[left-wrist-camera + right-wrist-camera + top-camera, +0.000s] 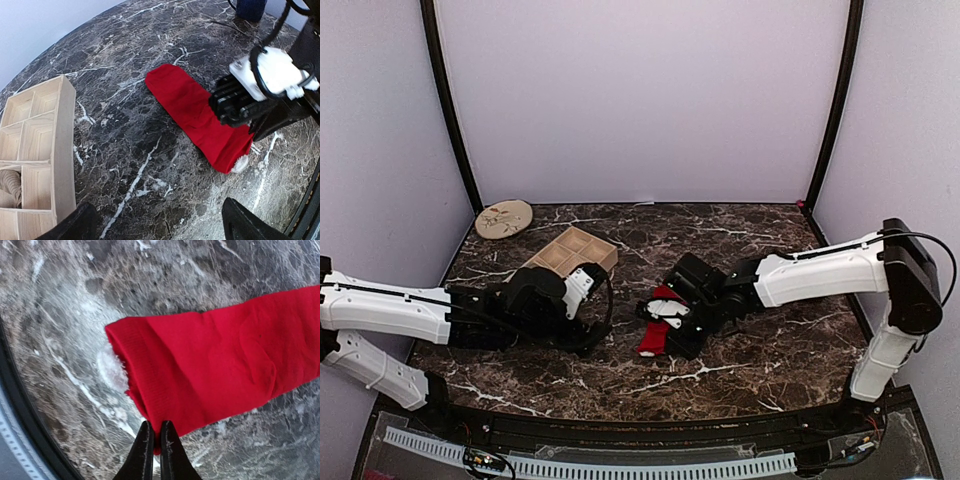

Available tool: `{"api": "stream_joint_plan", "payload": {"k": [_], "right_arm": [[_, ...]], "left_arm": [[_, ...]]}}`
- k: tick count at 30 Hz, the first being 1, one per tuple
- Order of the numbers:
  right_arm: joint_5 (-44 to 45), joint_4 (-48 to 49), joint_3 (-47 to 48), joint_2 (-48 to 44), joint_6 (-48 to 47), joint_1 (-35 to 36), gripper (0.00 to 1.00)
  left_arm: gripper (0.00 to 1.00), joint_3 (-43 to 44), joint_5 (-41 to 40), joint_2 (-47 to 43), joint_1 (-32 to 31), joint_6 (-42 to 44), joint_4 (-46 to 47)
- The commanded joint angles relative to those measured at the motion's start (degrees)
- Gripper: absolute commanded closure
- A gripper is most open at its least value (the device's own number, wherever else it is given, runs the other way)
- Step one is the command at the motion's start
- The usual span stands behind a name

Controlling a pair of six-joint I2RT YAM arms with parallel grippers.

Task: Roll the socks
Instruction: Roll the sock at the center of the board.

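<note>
A red sock (192, 112) lies flat on the dark marble table (760, 350), with a small white patch (110, 371) at its open end. My right gripper (155, 424) is shut, pinching the sock's edge (165, 440) near that end. From above, the sock (651, 340) shows partly under that gripper (665, 322). A tan sock (7, 186) lies bunched in a compartment of the wooden tray (62, 150). My left gripper (160, 216) hangs open well above the bare table beside the red sock, and touches nothing. From above, it (598, 330) sits left of the sock.
The wooden compartment tray (572, 250) stands at the back left, close to my left wrist. A round patterned plate (504, 218) lies in the far left corner. Grey walls close the table on three sides. A black rim (20, 405) runs along the near edge.
</note>
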Motion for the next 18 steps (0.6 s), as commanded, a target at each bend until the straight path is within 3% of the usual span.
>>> {"api": "stream_joint_plan", "payload": {"k": [1, 9, 18], "right_arm": [[-12.3, -2.4, 3.5, 2.5, 1.9, -2.9, 0.95], [-21.4, -5.6, 7.4, 6.8, 2.2, -6.4, 0.95], [-31.4, -1.7, 1.5, 7.5, 8.5, -12.3, 0.96]], "left_arm": [[0.11, -1.4, 4.1, 1.4, 0.2, 3.7, 3.1], [0.11, -0.3, 7.9, 6.8, -0.2, 9.5, 6.3], [0.11, 2.3, 8.2, 13.0, -2.1, 16.1, 9.7]]}}
